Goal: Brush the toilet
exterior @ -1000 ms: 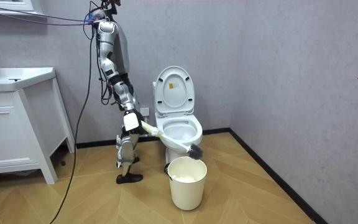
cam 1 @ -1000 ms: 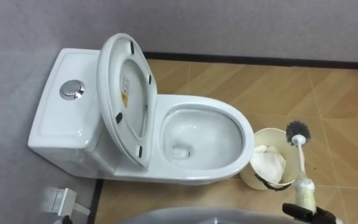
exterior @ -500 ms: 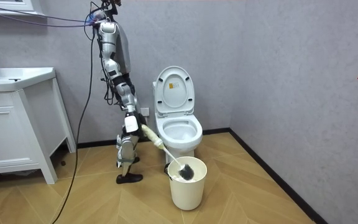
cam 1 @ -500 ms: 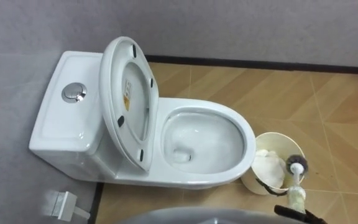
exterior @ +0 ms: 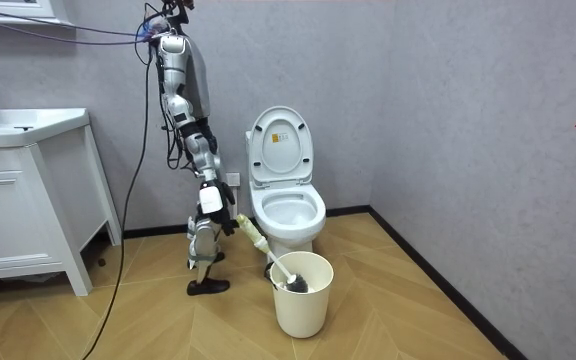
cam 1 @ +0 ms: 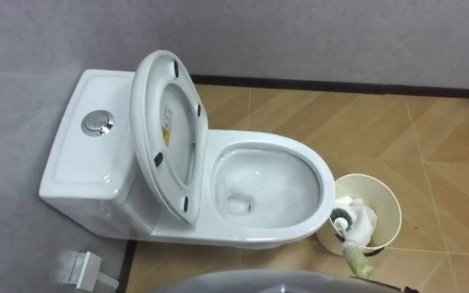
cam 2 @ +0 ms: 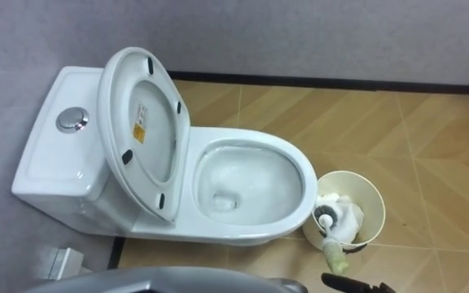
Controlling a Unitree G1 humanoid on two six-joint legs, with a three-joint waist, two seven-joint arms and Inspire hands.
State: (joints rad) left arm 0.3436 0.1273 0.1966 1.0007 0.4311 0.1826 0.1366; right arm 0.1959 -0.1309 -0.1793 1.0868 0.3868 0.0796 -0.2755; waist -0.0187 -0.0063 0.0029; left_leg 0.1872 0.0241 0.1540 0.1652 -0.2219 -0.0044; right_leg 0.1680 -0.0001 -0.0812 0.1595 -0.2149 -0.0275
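The white toilet (cam 1: 324, 175) stands against the grey wall with its seat and lid (cam 1: 165, 130) raised and the bowl open. To the right of the bowl sits a cream bucket (cam 1: 393, 212). The toilet brush's dark head (cam 1: 342, 220) is down inside it. The brush's pale handle (cam 1: 357, 259) leans out over the near rim. My right hand (cam 2: 357, 285) lies just below the handle's end, fingers stretched out and off the handle. In the room view I stand beside the toilet with that hand (exterior: 216, 215) low by the handle (exterior: 253, 235).
White crumpled material (cam 1: 366, 216) lies in the bucket beside the brush head. A small white box (cam 1: 84, 267) is fixed on the wall left of the toilet. A white vanity cabinet (exterior: 28, 200) stands at the room view's left.
The brush went from above the bucket down into it, head first. My right hand let go of the handle and opened.
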